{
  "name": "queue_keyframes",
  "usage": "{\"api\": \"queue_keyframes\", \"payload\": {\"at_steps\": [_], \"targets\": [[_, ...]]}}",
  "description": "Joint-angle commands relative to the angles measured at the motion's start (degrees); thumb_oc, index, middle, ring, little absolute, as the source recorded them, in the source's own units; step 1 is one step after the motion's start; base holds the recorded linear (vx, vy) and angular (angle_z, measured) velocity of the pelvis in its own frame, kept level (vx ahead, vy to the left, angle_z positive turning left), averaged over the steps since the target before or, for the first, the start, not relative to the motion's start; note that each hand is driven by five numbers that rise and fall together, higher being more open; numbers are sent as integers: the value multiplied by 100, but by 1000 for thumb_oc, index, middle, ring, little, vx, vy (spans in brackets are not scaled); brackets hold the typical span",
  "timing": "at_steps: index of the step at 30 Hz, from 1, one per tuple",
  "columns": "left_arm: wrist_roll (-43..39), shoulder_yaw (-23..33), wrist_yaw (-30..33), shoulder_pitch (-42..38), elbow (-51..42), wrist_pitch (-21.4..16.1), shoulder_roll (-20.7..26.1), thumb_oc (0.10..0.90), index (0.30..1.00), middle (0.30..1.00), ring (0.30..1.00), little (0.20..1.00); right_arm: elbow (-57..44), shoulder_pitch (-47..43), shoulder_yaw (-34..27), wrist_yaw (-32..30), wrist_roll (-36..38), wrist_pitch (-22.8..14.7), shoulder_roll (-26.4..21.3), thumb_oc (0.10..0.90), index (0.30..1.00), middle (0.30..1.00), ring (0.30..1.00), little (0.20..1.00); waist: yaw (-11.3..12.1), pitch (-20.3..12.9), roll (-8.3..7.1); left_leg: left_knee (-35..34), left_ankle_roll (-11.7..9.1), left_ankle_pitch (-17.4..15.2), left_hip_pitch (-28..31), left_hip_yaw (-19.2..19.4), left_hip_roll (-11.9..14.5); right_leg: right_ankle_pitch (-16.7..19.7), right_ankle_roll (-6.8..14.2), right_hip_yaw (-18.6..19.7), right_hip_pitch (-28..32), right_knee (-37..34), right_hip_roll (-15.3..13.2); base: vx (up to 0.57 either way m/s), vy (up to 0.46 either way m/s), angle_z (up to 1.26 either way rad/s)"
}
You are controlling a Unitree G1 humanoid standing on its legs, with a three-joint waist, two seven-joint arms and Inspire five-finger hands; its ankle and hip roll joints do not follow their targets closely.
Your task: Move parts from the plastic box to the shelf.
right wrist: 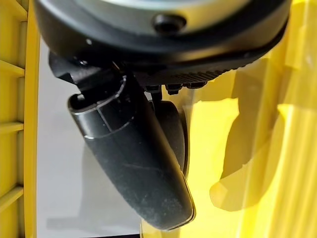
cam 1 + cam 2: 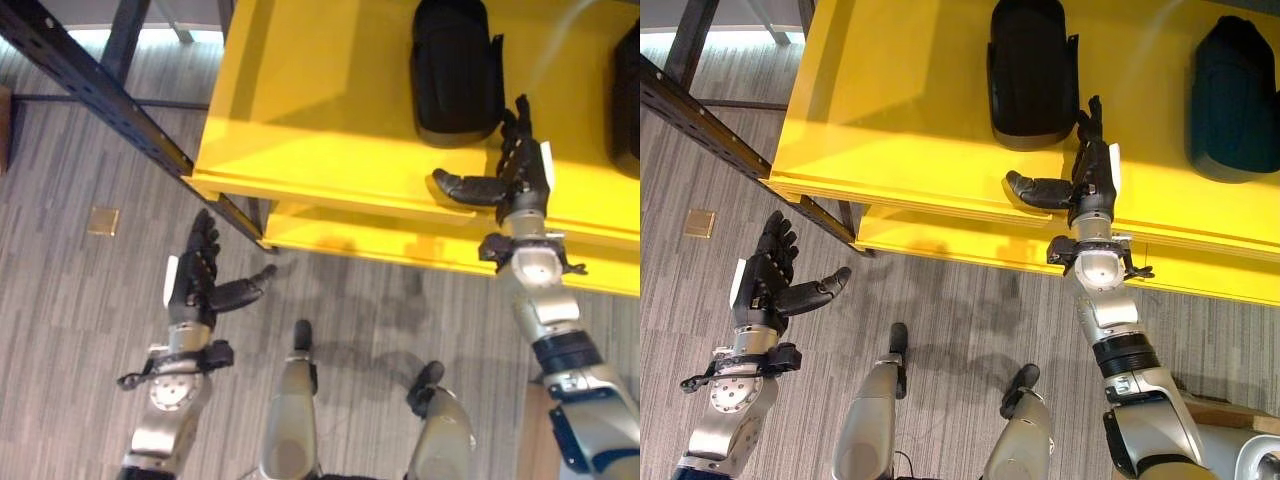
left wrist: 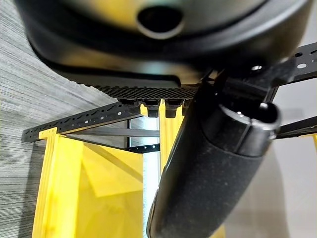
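Left eye view shows me a smooth yellow shelf (image 2: 300, 90) with a dark metal frame (image 2: 90, 85) full of little holes. Two black parts lie on it. One rounded black part (image 2: 455, 65) sits just beyond my right hand (image 2: 515, 175). That hand is over the shelf's front edge, fingers straight, thumb out, holding nothing. The other black part (image 2: 1230, 100) lies well off to the right. My left hand (image 2: 195, 275) hangs over the grey striped carpet (image 2: 80, 300), spread wide and empty too.
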Motion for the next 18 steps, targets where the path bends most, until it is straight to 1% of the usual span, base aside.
{"api": "queue_keyframes", "payload": {"at_steps": [1,5,18], "targets": [[40,217,79,-27,-609,-572,108,900,1000,1000,1000,1000,-659,-50,97,271,183,-368,162,900,1000,1000,1000,1000,108,-287,-240,-83,67,-287,273,30,54,258,43,79,-31,142,63,0,0,0],[56,225,78,-6,-609,-569,119,900,1000,1000,1000,1000,-711,19,119,292,136,-365,141,900,1000,1000,1000,1000,101,-308,-286,-98,65,-284,292,30,62,271,44,71,5,93,71,0,0,0],[65,259,80,15,-568,-584,93,900,1000,1000,1000,1000,-588,34,103,261,73,-345,200,900,1000,1000,1000,1000,93,-361,-346,-74,65,-304,326,39,75,280,35,68,77,39,94,0,0,0]]}}
